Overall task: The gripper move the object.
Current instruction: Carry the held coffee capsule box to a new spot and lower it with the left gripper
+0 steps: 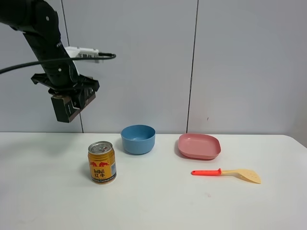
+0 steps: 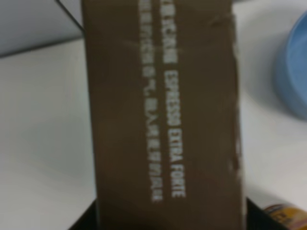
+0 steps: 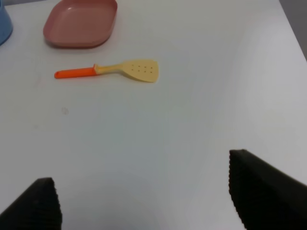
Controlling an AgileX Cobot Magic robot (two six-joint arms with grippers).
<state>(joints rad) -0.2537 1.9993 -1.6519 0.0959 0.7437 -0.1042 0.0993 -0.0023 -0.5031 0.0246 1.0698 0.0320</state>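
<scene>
Where our left end effector (image 1: 71, 99) hangs high above the left side of the table (image 1: 158, 206), we see it clamped on the dark brown box (image 1: 66, 109). The box is in the air, well clear of the surface, above and left of the gold can (image 1: 101, 163). Our right end effector (image 3: 144, 191) has its jaws apart above the table, with the red-handled spatula (image 3: 108, 71) and the pink plate (image 3: 81, 21) beyond it.
</scene>
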